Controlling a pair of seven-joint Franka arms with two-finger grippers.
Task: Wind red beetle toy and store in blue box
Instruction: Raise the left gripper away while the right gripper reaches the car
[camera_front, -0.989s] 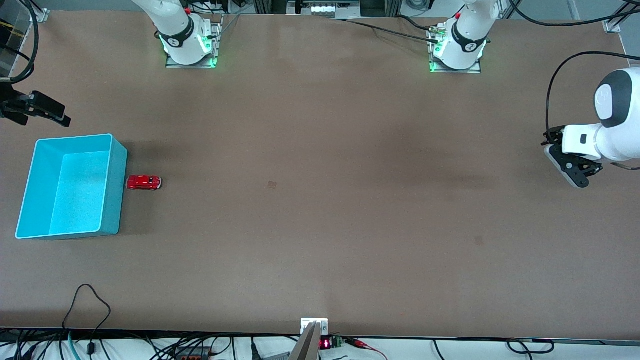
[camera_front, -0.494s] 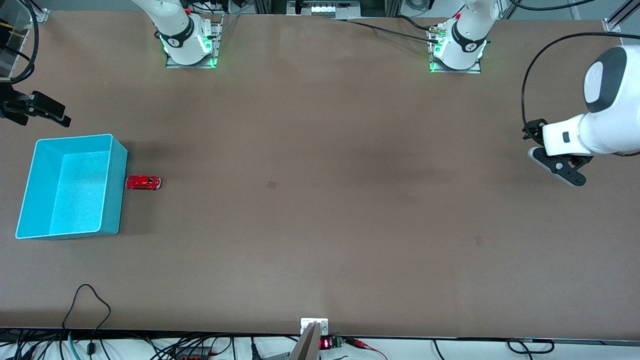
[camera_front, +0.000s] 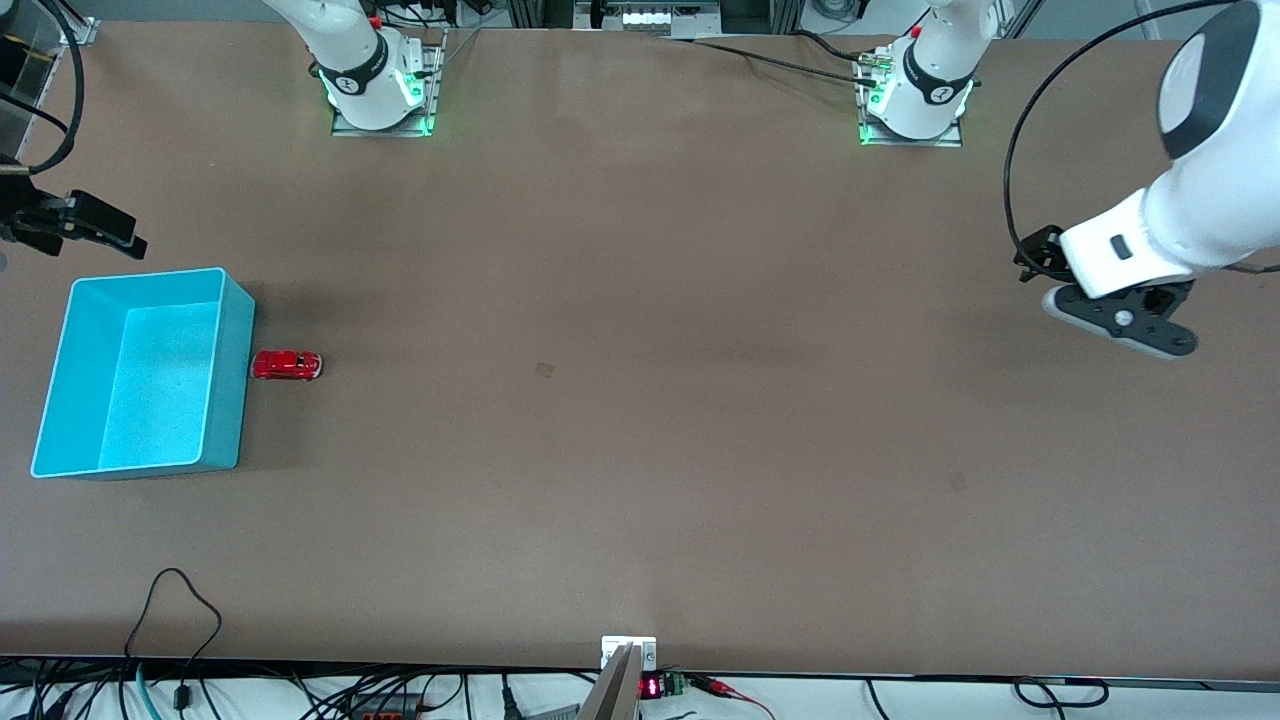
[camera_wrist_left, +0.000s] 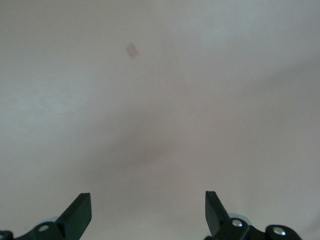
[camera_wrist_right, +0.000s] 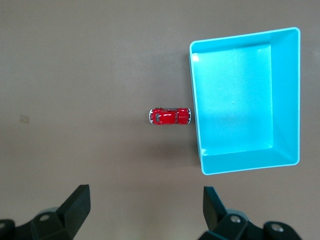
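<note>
We see the red beetle toy (camera_front: 287, 365) resting on the counter (camera_front: 640, 450), one end touching the outer wall of the blue box (camera_front: 228, 380) on the side toward the left arm's end. The box stands at the right arm's end of the counter. The right gripper (camera_wrist_right: 145, 212) hangs above them, fingers spread wide, holding nothing. The left gripper (camera_wrist_left: 148, 212) hovers over bare counter at its own end, also wide open, with nothing in it.

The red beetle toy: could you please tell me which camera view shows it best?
The right wrist view: the red beetle toy appears largest, seen from above, against the blue box. The front view shows it small. The left wrist view misses it.
</note>
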